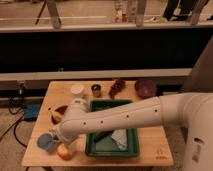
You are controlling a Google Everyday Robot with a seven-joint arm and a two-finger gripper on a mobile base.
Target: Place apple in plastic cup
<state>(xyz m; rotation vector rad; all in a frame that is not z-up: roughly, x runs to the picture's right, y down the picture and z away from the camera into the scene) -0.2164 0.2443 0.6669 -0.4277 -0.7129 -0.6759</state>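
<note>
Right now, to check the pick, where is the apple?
Lower left of the camera view: the apple sits near the table's front edge, between the blue cup and green tray, the gripper right above it.

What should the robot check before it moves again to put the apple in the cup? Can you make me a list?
1. Apple in sight, near the table's front edge: ok.
2. Gripper directly over the apple: ok.
3. Apple held by the gripper: cannot tell.
4. Blue cup close beside the apple: ok.
5. Blue cup empty inside: cannot tell.
6. Green tray on the apple's other side, not between apple and cup: ok.
</note>
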